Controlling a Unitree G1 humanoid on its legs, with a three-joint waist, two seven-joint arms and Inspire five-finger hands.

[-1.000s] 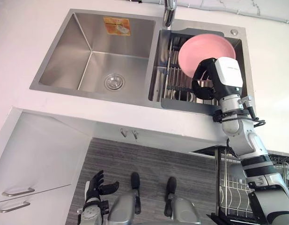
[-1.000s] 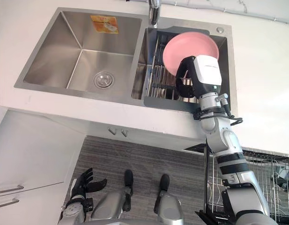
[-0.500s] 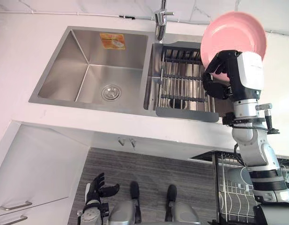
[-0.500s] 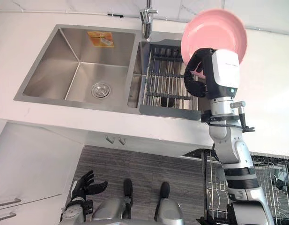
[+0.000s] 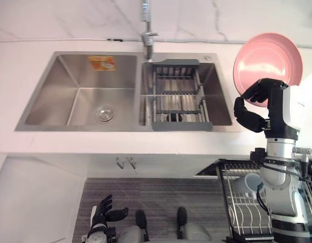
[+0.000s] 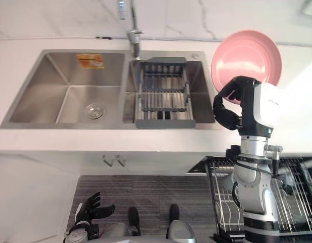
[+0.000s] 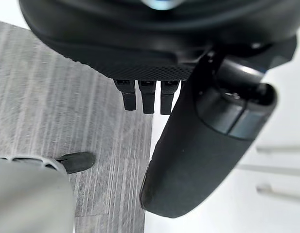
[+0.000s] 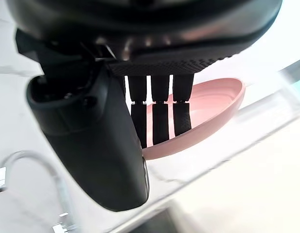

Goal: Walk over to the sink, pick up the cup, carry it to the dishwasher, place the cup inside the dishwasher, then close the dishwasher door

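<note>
The right hand's fingers (image 8: 159, 116) are curled over the near rim of a pink dish (image 5: 267, 58) and lie across its inner face, with the thumb (image 8: 106, 145) closing in from the opposite side, so the right hand (image 5: 276, 109) has the dish pinched by its edge. In the pictures the held thing is a shallow pink dish rather than a cup. It stands nearly upright above the hand, its hollow face turned toward the camera, at about 2 o'clock in the head views. It hangs over the white countertop (image 5: 24, 55), just past the right end of the sink (image 5: 32, 106) and clear of it.

From the dish, the dark drain rack (image 5: 176, 96) sits at about 8 o'clock, lying in the sink's right basin. The left basin, with its round drain (image 5: 104, 113) and an orange sticker (image 5: 101, 63) on the back wall, lies further out toward 9 o'clock. The faucet (image 5: 147, 30) rises at 11 o'clock from the rack, between the two basins.

At 6 o'clock from the right hand, a wire dishwasher rack (image 5: 241, 202) juts out under the counter edge; something pale lies in it, too unclear to name.

The left hand (image 5: 102, 215) hangs low at 7 o'clock over the grey floor (image 5: 161, 197), its fingers (image 7: 147, 99) straight and spread, holding nothing.
</note>
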